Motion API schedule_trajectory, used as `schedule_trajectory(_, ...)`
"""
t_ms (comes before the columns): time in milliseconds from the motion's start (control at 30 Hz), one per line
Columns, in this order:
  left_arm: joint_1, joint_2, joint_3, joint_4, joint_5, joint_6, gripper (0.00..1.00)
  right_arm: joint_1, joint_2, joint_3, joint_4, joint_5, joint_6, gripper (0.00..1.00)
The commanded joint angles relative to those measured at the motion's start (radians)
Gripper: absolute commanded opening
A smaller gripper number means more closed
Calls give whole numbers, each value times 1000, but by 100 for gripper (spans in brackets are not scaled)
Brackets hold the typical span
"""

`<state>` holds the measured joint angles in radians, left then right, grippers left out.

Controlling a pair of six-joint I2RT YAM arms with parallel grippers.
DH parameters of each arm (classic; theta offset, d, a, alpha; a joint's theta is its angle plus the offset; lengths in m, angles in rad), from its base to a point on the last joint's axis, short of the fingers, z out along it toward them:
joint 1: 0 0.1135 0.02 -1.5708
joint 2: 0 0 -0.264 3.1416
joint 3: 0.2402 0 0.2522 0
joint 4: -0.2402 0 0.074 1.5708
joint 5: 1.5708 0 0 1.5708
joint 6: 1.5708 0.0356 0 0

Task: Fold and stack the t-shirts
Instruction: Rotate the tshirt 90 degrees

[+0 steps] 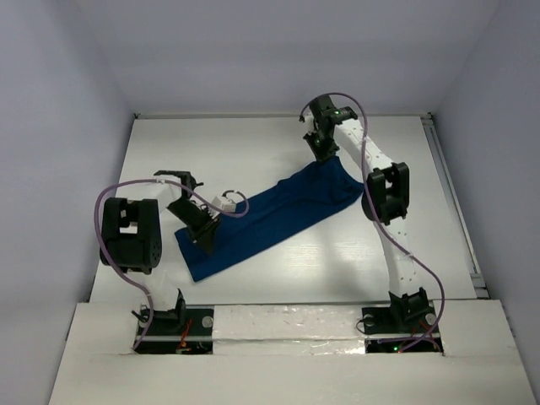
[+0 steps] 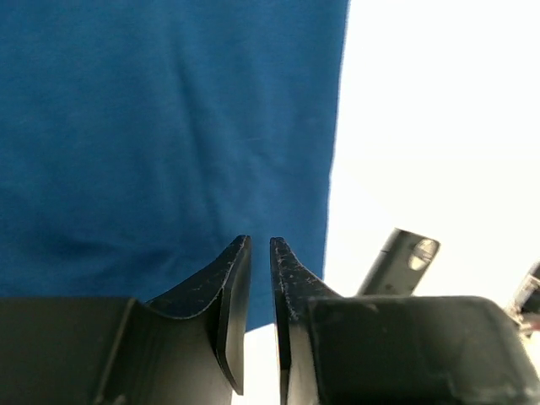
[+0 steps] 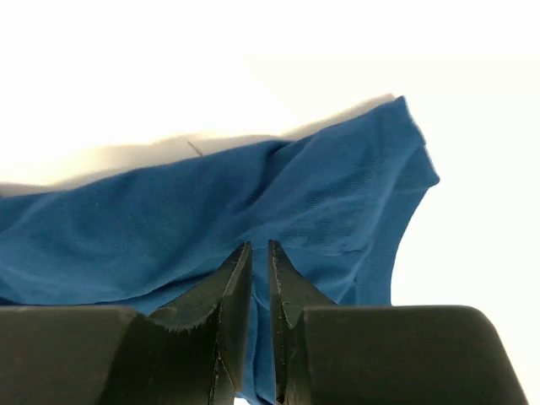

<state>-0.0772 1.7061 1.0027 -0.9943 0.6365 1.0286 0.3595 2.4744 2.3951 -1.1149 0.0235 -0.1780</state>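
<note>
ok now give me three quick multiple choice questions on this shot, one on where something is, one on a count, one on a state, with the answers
1. Where on the t-shirt is the right gripper?
A) its near left end
B) its middle
C) its far right end

2. How many shirts lie on the table?
A) three
B) one
C) two

3. What state is the right gripper in?
A) almost closed above blue cloth
B) wide open over bare table
C) closed on a white cup

Answers:
1 C: the top view shows it at the end of the t-shirt farthest from the arm bases, on the right.
2 B: only a single blue shirt shows, lying as a long diagonal strip.
3 A: in the right wrist view its fingers are almost together, with cloth lying beneath them.
</note>
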Motion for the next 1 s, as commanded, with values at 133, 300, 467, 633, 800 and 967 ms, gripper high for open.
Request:
schedule_trajectory(133,-13,-86,237,-23,161,-41,10,-21,-362,-232,214,-148,26,17)
schedule_trajectory(300,-39,-57,261,94,65,-145,8,-21,-500,-497,148,-252,3,11)
schedule_trajectory(467,-58,10,166,170,-12,-141,3,-1,-513,-671,156,-255,-32,0)
schedule_trajectory(633,-58,70,99,247,-73,-134,0,9,-457,-714,170,-296,-43,0)
schedule_trajectory(800,-58,72,88,293,-103,-159,0,18,-411,-703,196,-295,-31,0)
schedule_trajectory(967,-58,72,83,293,-113,-165,0,18,-368,-697,204,-284,-25,0)
